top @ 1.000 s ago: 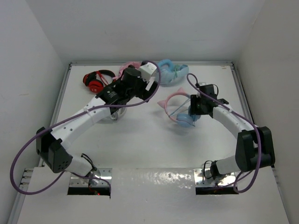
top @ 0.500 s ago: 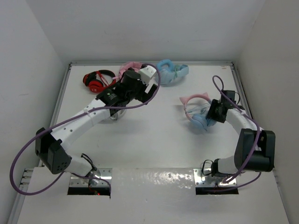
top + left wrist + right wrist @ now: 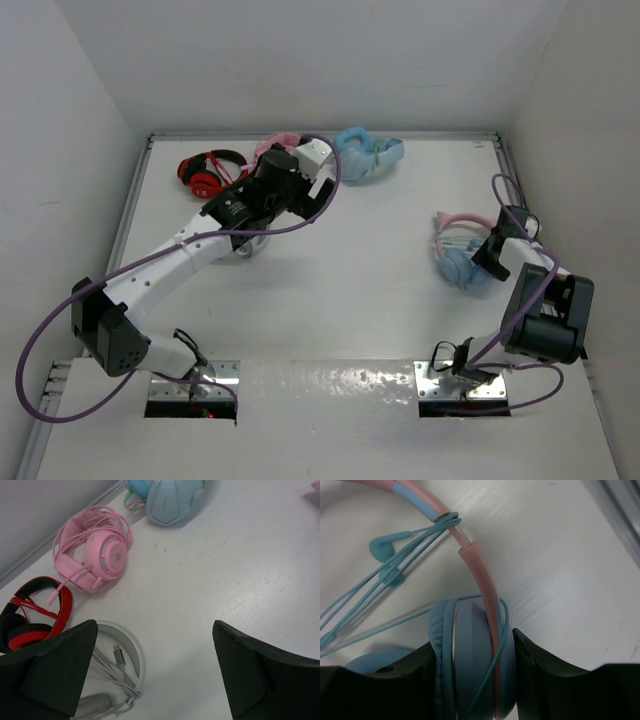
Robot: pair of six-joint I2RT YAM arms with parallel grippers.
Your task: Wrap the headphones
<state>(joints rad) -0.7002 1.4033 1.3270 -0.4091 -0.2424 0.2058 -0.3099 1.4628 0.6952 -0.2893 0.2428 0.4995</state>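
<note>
The headphones (image 3: 458, 246), with a pink cat-ear headband, light blue earcups and thin teal cable, lie at the right of the table. My right gripper (image 3: 487, 258) is shut on one blue earcup (image 3: 470, 655), fingers pressing both sides of it. The pink headband (image 3: 475, 570) runs up from the cup, and teal cable loops (image 3: 400, 565) cross it with a teal plug (image 3: 381, 547). My left gripper (image 3: 318, 170) is open and empty at the back centre, hovering over the table (image 3: 200, 580).
An all-pink pair (image 3: 95, 555), an all-light-blue pair (image 3: 167, 497) and a red-and-black pair (image 3: 30, 610) lie near the back wall, and a white pair with coiled cable (image 3: 117, 665) lies farther forward on the left. The table's right rail (image 3: 520, 200) is close to my right gripper.
My right gripper has dragged the headphones from the table's middle rightward toward the right rail. The left arm has barely moved.
</note>
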